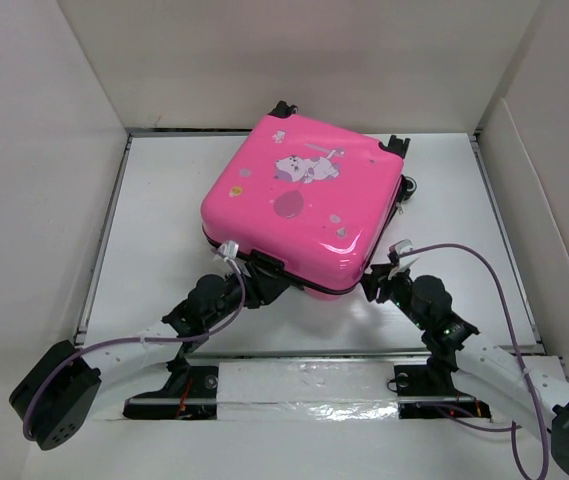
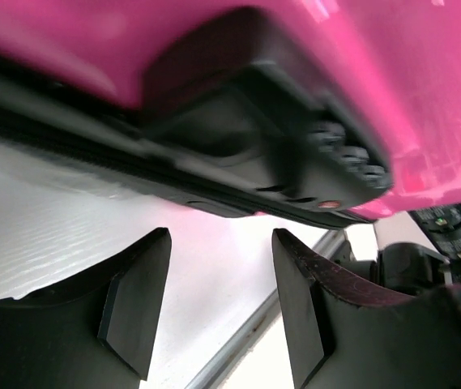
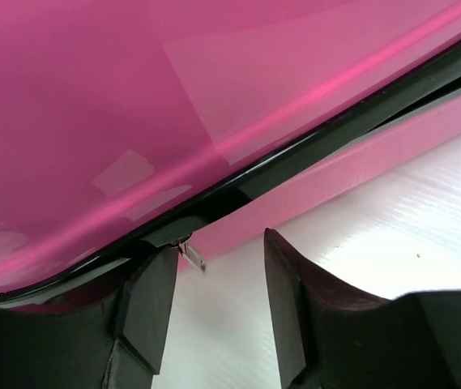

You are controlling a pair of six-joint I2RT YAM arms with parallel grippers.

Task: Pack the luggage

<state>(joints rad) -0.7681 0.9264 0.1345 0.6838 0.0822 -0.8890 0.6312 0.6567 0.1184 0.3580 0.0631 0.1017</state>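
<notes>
luggage (image 1: 299, 205): shut, flat on mid-bench, turned cornerwise | cartoon print (image 1: 304, 165): on top, lettering too small to read | lock (image 2: 295, 162): black, dials, near edge | left claw (image 2: 218, 243): jaws apart, empty, just under lock | right claw (image 3: 218, 251): jaws apart, empty, at seam by zip pull (image 3: 191, 255) | bench (image 1: 164, 250): white, ribbed | walls (image 1: 294, 60): plain white

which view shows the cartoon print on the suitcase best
Top external: the luggage lid faces it, cartoon print fully visible. Left wrist shows only a pink edge and black fitting; right wrist only plain pink shell and the black seam; no print.
</notes>
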